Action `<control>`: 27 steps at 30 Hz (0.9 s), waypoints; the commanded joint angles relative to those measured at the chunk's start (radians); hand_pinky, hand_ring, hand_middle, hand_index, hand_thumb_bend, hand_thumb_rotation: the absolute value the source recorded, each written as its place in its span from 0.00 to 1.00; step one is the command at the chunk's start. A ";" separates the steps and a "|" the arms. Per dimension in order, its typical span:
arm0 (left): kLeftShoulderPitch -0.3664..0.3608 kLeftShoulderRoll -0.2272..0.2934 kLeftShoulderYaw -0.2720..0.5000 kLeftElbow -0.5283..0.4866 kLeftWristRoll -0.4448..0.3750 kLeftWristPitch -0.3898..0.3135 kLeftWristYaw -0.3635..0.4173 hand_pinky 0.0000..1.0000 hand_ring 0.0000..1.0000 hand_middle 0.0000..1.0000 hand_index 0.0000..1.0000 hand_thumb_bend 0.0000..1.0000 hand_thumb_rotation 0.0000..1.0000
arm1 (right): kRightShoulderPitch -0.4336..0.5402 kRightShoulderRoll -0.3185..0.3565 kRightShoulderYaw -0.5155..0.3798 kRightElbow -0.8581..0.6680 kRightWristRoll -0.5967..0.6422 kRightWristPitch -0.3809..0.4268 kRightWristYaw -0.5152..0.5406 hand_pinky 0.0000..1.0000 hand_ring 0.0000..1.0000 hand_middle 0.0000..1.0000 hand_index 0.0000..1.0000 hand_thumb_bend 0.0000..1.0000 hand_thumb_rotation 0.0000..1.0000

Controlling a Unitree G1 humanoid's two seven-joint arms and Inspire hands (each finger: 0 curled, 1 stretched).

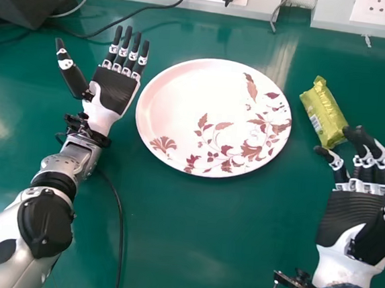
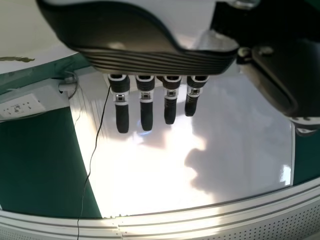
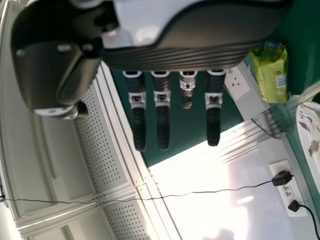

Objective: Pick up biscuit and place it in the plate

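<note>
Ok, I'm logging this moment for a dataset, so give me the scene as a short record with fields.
biscuit: yellow-green packet, on the table, right of the plate
plate: pale, floral pattern, bearing nothing
right hand: open, close to the packet's near end, not gripping it
left hand: open, left of the plate
task status: biscuit not yet on plate

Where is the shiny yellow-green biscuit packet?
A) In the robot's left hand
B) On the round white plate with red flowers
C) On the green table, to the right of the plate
C, since the shiny yellow-green biscuit packet lies on the green table beyond the right rim of the round floral plate, near the right hand.
</note>
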 commanded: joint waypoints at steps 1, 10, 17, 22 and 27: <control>0.030 -0.009 -0.007 0.007 0.007 0.012 -0.009 0.81 0.89 0.95 0.99 1.00 0.64 | -0.002 0.062 0.005 -0.009 -0.016 -0.010 -0.013 0.55 0.64 0.69 0.65 0.60 0.38; 0.026 -0.009 -0.009 0.008 0.015 -0.005 0.011 0.85 0.90 0.96 0.98 1.00 0.64 | -0.007 0.055 -0.005 -0.072 -0.096 0.016 -0.068 0.54 0.63 0.68 0.64 0.64 0.35; 0.024 -0.009 -0.006 0.010 0.013 -0.003 0.013 0.79 0.88 0.95 0.97 1.00 0.69 | -0.006 0.080 -0.038 -0.141 -0.288 0.082 -0.159 0.54 0.63 0.68 0.63 0.63 0.37; 0.022 -0.013 -0.008 0.009 0.015 -0.009 0.022 0.78 0.88 0.95 0.99 1.00 0.70 | -0.006 0.097 -0.032 -0.227 -0.468 0.182 -0.250 0.53 0.63 0.67 0.63 0.61 0.40; 0.022 -0.013 -0.011 0.010 0.017 -0.007 0.029 0.78 0.87 0.95 0.99 1.00 0.71 | -0.023 0.120 -0.025 -0.313 -0.679 0.307 -0.337 0.54 0.64 0.67 0.63 0.61 0.40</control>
